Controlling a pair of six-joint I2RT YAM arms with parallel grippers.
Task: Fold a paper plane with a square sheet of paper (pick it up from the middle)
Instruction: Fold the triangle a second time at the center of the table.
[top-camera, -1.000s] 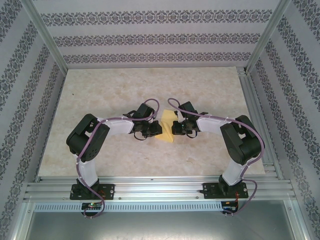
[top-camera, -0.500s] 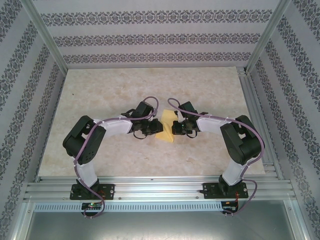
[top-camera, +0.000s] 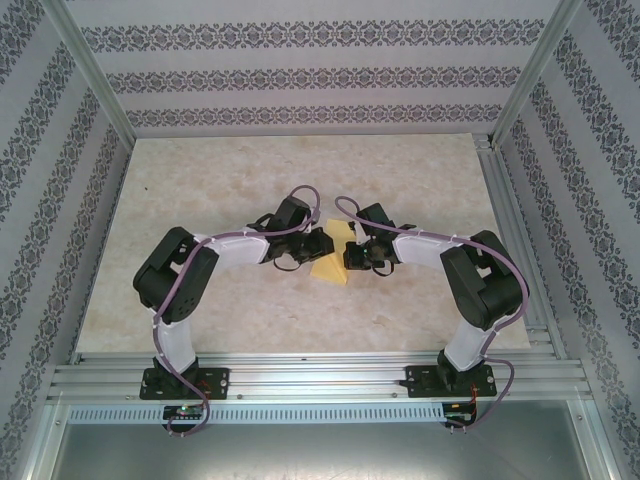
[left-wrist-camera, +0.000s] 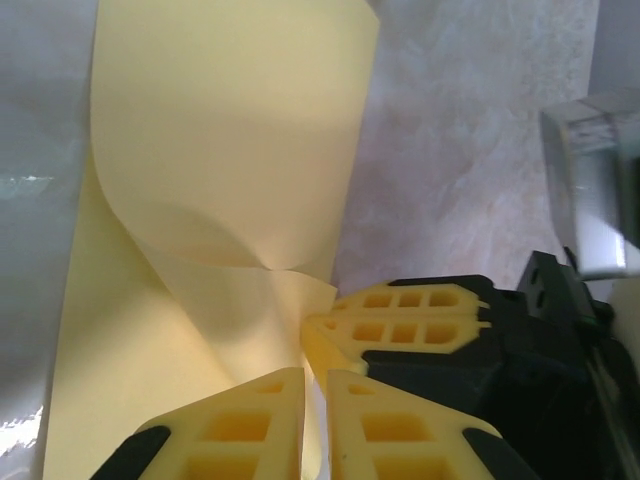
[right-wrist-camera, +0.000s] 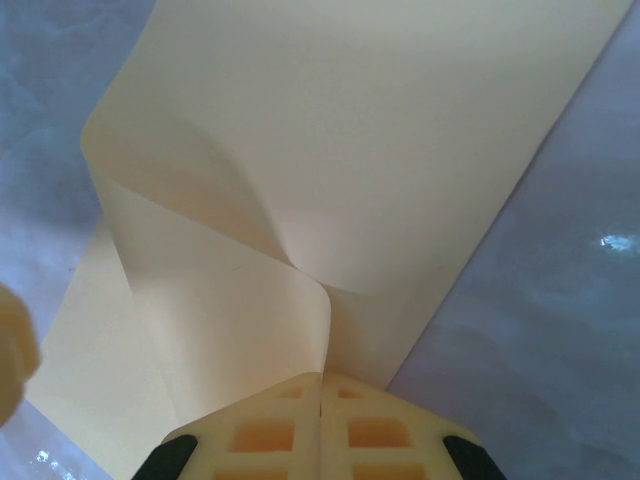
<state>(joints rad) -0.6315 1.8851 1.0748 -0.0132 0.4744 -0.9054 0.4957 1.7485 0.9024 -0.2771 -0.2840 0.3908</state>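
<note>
right gripper (right-wrist-camera: 320, 388) — pinching paper (right-wrist-camera: 380, 150)

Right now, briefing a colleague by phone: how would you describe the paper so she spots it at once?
Start at the pale marbled table and look to its middle. There the left gripper and the right gripper face each other, and between them lies the square sheet of paper: thin, pale yellow, one flap curling up, unlike the dark grippers.

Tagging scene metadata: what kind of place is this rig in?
Probably a lab data-collection cell: an aluminium-profile frame boxes in a marble-look tabletop, printed patterned panels serve as walls, and the left arm and right arm are bolted to the near rail.
</note>
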